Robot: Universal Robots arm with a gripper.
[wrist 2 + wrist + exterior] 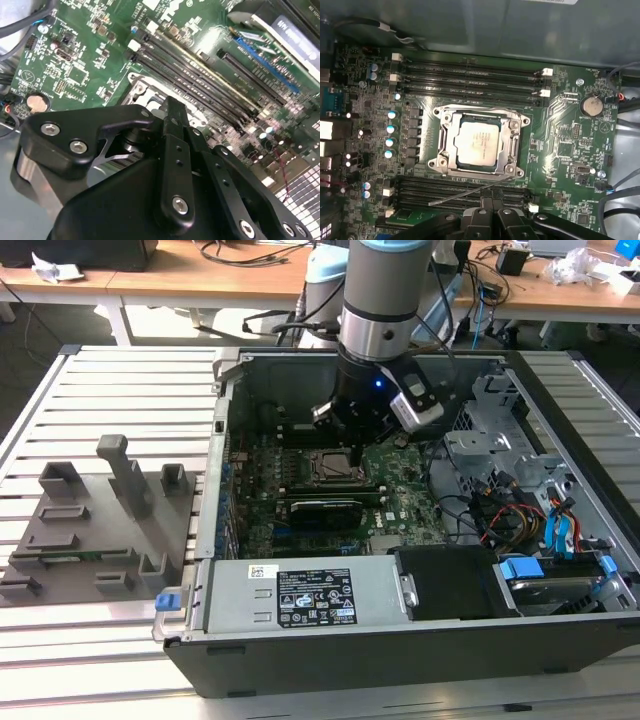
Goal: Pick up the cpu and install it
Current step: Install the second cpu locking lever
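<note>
1. I see the cpu (pixel 477 144) seated in the socket frame (pixel 479 142) on the motherboard (pixel 565 145).
2. My gripper (pixel 352 445) hovers above it; fingertips are cut off, so I cannot tell their spread.

Matt silvery metal cpu (pixel 478 144); glossy black plastic gripper (pixel 492 215).

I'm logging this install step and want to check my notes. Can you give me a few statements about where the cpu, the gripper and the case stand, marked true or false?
1. The cpu lies inside the socket frame on the motherboard. True.
2. The gripper is over the grey tray blocks. False: it is inside the computer case, above the motherboard.
3. The memory slots beside the socket are filled. False: they look empty.
4. The case lies open. True.
</note>
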